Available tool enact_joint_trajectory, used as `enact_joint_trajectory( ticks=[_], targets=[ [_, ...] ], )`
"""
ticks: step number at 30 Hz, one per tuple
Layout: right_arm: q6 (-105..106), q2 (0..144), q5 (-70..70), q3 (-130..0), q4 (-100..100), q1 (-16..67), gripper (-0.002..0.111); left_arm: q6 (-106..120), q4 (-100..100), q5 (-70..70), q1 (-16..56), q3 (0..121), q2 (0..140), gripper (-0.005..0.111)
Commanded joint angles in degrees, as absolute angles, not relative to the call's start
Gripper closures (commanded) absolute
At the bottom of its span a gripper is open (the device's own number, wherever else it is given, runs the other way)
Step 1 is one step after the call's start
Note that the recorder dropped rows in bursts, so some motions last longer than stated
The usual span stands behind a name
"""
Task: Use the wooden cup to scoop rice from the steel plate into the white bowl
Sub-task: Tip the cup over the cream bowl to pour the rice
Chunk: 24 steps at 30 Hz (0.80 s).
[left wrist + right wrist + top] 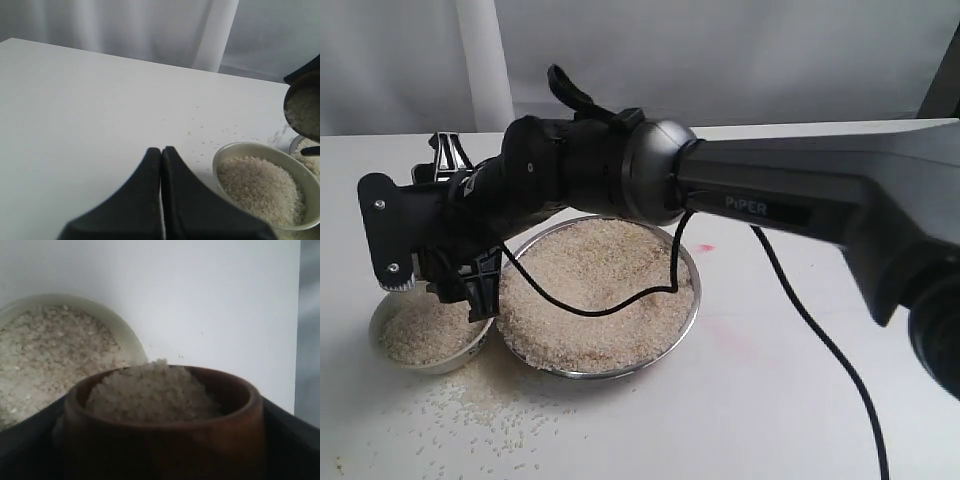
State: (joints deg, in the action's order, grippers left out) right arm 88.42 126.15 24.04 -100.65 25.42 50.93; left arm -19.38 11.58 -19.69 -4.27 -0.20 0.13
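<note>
Right wrist view: brimful wooden cup (165, 445)

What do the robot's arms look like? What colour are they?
The right arm is a chunky grey beam with PIPER written on it in pale letters. It ends in a round silvery joint, then a black wrist. A thin black cable dangles from it. The left pincer is two smooth black wedges with pointed tips.

1 steel plate (600, 374), 1 white bowl (250, 147), 1 wooden cup (165, 440), 3 heaps of rice (600, 290), 1 wht table (770, 420)
</note>
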Motion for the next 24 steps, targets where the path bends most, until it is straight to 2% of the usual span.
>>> enact_joint_trajectory(
  ticks=[1, 9, 24],
  targets=[
    [88.42, 127.52, 19.98, -101.10, 21.85, 50.89, 0.108, -19.45, 11.26, -19.33, -4.01, 0.00, 0.00, 0.107],
    [87.98, 128.36, 18.38, -101.10, 10.03, 50.89, 0.108, -19.45, 11.26, -19.33, -4.01, 0.00, 0.00, 0.107],
    [86.50, 128.36, 17.93, -101.10, 0.00, 53.07, 0.108, -19.45, 11.26, -19.33, -4.01, 0.00, 0.00, 0.107]
  ],
)
